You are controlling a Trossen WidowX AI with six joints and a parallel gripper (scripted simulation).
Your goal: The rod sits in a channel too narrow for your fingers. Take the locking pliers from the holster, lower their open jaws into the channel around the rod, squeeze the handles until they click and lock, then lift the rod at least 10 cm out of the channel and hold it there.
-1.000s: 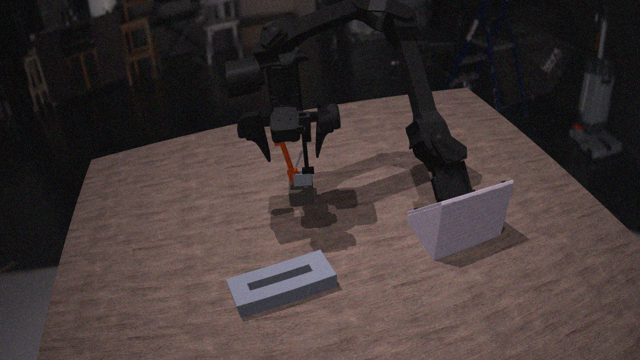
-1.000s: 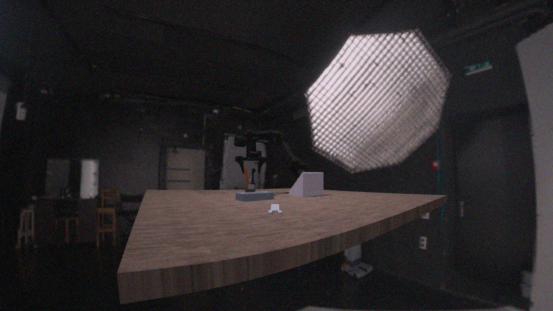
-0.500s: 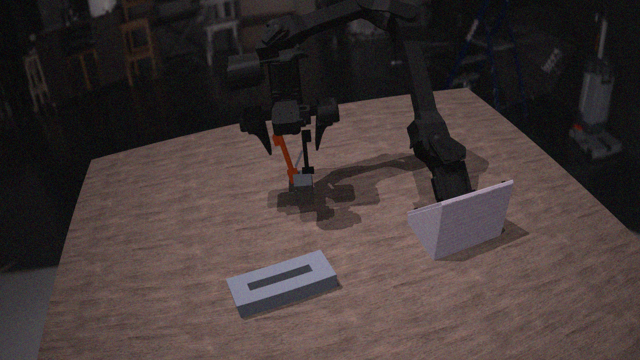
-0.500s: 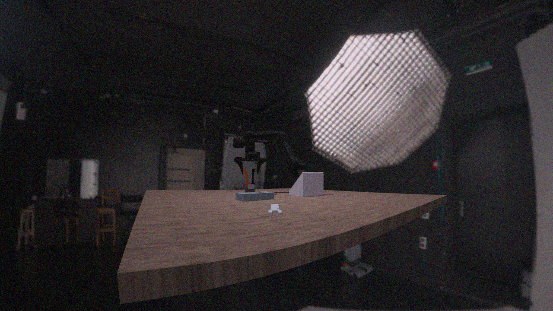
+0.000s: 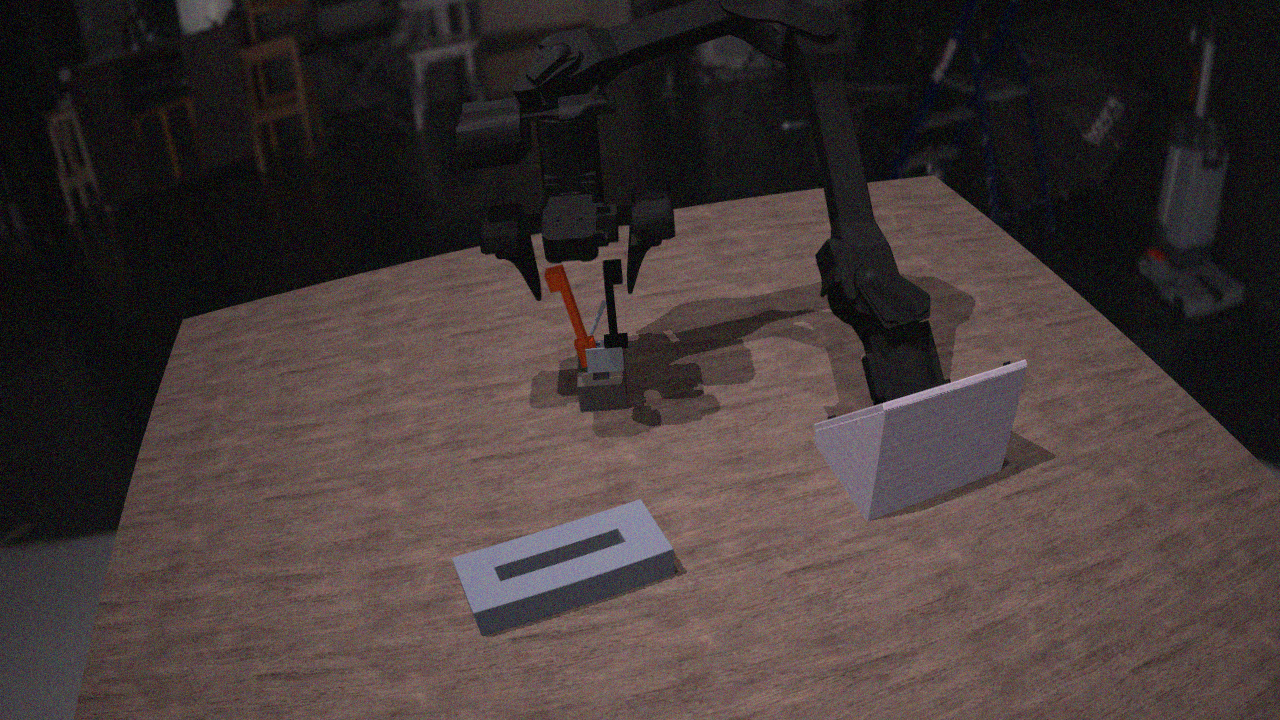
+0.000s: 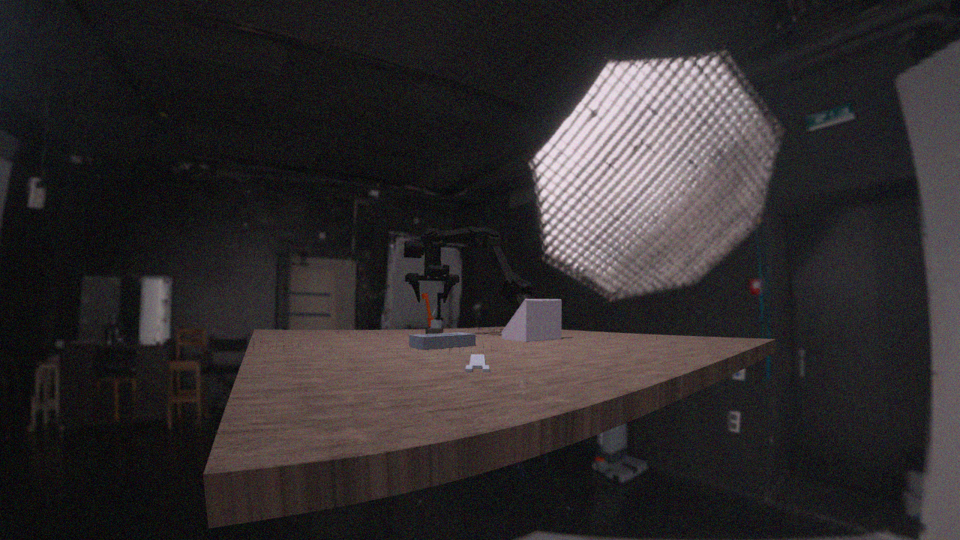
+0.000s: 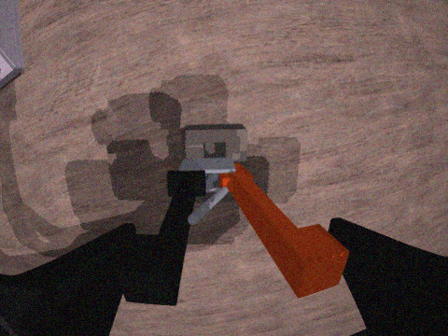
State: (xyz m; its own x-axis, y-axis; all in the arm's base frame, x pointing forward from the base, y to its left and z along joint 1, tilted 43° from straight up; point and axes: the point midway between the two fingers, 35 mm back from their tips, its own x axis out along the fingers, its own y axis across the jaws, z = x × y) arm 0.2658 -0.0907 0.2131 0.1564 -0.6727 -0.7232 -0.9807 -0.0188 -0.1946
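Pliers (image 5: 605, 358) (image 6: 436, 323) (image 7: 207, 164) stand in holster (image 5: 602, 395) (image 6: 434, 330) (image 7: 216, 142), orange handle (image 5: 570, 308) (image 6: 428, 310) (image 7: 275, 229) leaning left of black one in top view. Gripper (image 5: 585, 296) (image 6: 435, 300) (image 7: 235, 233) above, jaws wide, nothing held (handles rise between fingertips). Slotted block (image 5: 559, 598) (image 6: 441, 340) nearer camera; rod not discernible in its dark channel (image 5: 559, 554). Right: pale wedge (image 5: 948, 438) (image 6: 541, 319). No brand or label legible on any of them.

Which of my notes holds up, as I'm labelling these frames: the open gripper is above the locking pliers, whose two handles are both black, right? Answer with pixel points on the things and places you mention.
Not quite: one handle (image 5: 571, 308) (image 7: 266, 217) of the locking pliers is orange, as the wrist view shows. The open gripper (image 5: 585, 296) is above them.
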